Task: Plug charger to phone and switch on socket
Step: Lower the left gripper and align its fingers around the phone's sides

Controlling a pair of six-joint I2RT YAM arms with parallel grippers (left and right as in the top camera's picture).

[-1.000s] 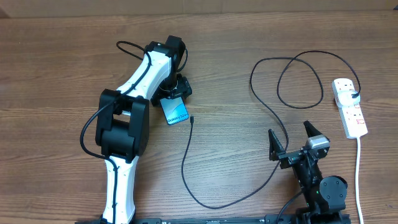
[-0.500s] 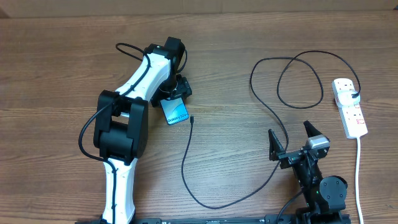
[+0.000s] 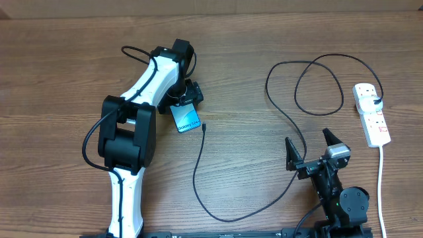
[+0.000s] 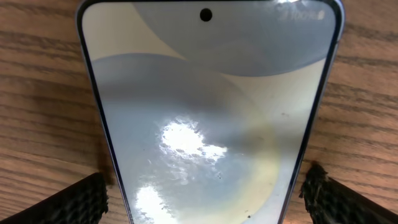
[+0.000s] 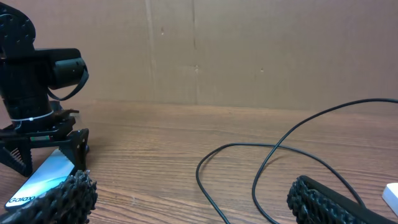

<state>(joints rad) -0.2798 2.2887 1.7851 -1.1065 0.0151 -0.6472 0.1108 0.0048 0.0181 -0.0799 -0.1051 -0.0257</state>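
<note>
the phone (image 3: 186, 118) lies flat and screen-up on the wooden tabletop (image 3: 59, 59), one end under the left gripper (image 3: 183, 100). in the left wrist view its glossy face fills the space between the two ribbed black fingers (image 4: 81, 198). they stand one on each side of its dark edges, with a thin gap on either side. so this gripper is spread and released, straddling the phone without clasping it.

just off the phone's free end, on the side away from the left arm, lies the charger's connector tip (image 3: 204, 126), close to the phone but not plugged in. from there the charger (image 3: 194, 178) runs as a thin black cable toward the front edge. it bends round, climbs past the right gripper (image 3: 308, 140) on its left side and makes two wide loops ahead of it. it ends at a black plug (image 3: 377, 101) in the socket (image 3: 372, 116).

the socket, a white power strip, lies well apart from the right gripper, off to its right and a little ahead. its white cord (image 3: 381, 192) trails back toward the front edge.

the right gripper hangs near that edge with jaws fully spread and empty. its wrist view shows both fingers (image 5: 68, 200) in the bottom corners, with the cable crossing the tabletop ahead. a brown cardboard wall (image 5: 249, 50) stands behind.
</note>
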